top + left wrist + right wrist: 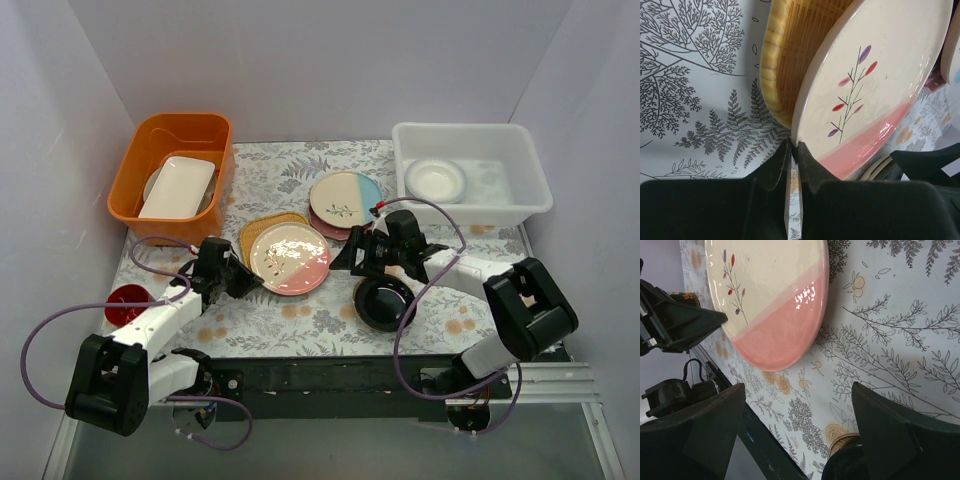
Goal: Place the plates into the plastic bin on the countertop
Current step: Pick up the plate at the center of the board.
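The cream-and-pink plate (288, 258) lies partly on the mustard yellow plate (262, 231) in the middle of the countertop (300, 175). My left gripper (249, 277) is shut on the pink plate's near-left rim; in the left wrist view the jaws (794, 149) pinch the edge of the plate (875, 75). My right gripper (342, 258) is open and empty just right of this plate, its jaws wide apart in the right wrist view (797, 412). The plastic bin (525, 170) at back right holds a white scalloped plate (435, 180). The cream-and-blue plate (345, 196) rests on a pink one.
A glossy black plate (384, 303) sits under my right arm, its edge showing in the right wrist view (846, 440). An orange tub (135, 170) with a white rectangular dish (178, 186) stands at back left. A small red disc (128, 303) lies at the left edge.
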Action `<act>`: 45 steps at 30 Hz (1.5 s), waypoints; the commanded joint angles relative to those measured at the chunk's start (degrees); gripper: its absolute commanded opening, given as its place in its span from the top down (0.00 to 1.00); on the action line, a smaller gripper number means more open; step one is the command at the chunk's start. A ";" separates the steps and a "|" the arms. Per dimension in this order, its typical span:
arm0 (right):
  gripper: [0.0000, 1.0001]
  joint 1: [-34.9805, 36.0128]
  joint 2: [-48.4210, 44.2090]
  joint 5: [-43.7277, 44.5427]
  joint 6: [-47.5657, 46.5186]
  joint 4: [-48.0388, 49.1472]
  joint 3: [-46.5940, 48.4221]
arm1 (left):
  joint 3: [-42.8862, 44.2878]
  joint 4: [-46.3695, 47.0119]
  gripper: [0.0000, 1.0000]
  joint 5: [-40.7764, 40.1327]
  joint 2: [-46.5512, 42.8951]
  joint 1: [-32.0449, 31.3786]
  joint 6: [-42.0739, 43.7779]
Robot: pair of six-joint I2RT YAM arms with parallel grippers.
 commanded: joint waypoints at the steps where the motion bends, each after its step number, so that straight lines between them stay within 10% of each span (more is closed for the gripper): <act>1: 0.07 0.36 3.99 -3.08 -0.22 7.55 1.47 | -0.48 2.01 1.00 1.28 -1.79 0.17 1.38; 45: 0.36 0.44 18.25 -14.78 6.37 25.14 4.82 | -2.95 8.78 1.00 13.84 -5.74 0.17 3.58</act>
